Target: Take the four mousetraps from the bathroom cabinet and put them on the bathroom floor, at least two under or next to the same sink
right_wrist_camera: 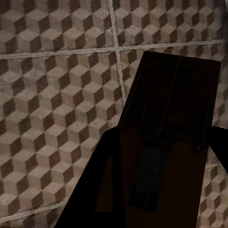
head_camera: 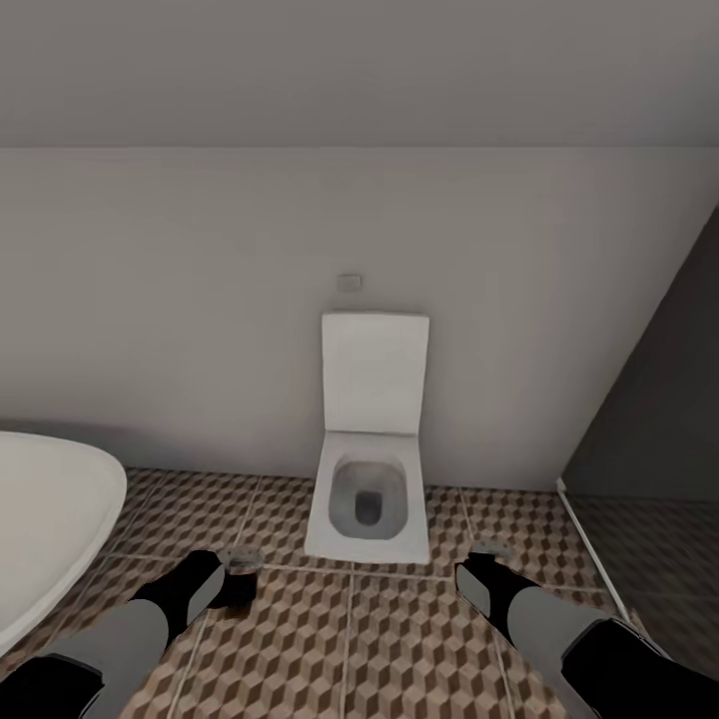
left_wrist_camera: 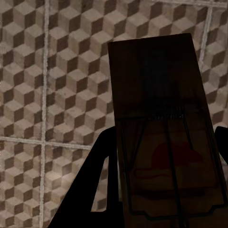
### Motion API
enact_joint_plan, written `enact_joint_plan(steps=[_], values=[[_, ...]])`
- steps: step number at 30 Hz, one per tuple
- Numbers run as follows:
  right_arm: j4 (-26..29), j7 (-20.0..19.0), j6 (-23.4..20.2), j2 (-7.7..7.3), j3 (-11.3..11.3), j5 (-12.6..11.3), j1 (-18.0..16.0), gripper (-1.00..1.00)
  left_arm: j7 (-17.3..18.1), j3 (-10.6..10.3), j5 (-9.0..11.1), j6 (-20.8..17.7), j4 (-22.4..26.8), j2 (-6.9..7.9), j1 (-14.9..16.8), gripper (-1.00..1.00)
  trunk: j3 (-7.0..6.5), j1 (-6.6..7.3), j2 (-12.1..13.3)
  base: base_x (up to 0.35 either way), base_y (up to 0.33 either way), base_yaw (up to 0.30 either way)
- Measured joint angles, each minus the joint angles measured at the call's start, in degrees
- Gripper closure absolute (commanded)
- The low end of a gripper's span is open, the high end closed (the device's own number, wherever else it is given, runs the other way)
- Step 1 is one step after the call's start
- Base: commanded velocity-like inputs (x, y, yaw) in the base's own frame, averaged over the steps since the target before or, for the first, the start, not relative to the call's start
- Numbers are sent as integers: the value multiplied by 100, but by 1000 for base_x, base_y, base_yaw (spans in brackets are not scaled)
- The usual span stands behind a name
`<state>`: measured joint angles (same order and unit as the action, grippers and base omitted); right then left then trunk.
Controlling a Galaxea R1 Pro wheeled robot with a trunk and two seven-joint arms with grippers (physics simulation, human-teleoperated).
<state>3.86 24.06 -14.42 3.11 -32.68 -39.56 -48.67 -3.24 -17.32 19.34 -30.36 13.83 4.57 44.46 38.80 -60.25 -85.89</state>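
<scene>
The flat dark-brown wooden mousetrap (left_wrist_camera: 164, 137) in the left wrist view looks matt, its grain faint, with thin wire metal parts and a red printed mark on its face. The second dark wooden mousetrap (right_wrist_camera: 166, 142) in the right wrist view is equally dull (too shadowed to show grain). The cube-patterned brown-and-beige tiled floor (head_camera: 399, 639) looks smooth with pale grout. The white square toilet (head_camera: 369, 479) appears smooth, faintly glossy ceramic.

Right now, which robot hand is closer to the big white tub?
Left. The left gripper, holding a mousetrap, hangs just beside the tub. The right gripper is far off, past the toilet.
</scene>
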Motion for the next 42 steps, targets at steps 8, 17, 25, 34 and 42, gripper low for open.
enact_joint_plan(steps=[8,17,25,34,42], values=[[5,-32,-6,-97,4,-3,0,100,0,0,-8,0,-7,-4,0,100,0,0,0,335,0,0],[4,-27,3,-99,5,-1,0,100,3,-2,-8,2,-9,-4,0,100,0,0,0,335,0,0],[0,-21,21,-99,4,-1,0,100,7,3,-1,27,0,-4,0,100,0,-2,0,277,0,0],[-2,-10,32,-102,-5,7,0,100,10,9,0,27,9,-4,0,100,0,-4,0,22,0,0],[1,-11,30,-98,-7,8,0,100,8,9,1,26,9,-9,0,100,0,-3,0,0,0,0]])
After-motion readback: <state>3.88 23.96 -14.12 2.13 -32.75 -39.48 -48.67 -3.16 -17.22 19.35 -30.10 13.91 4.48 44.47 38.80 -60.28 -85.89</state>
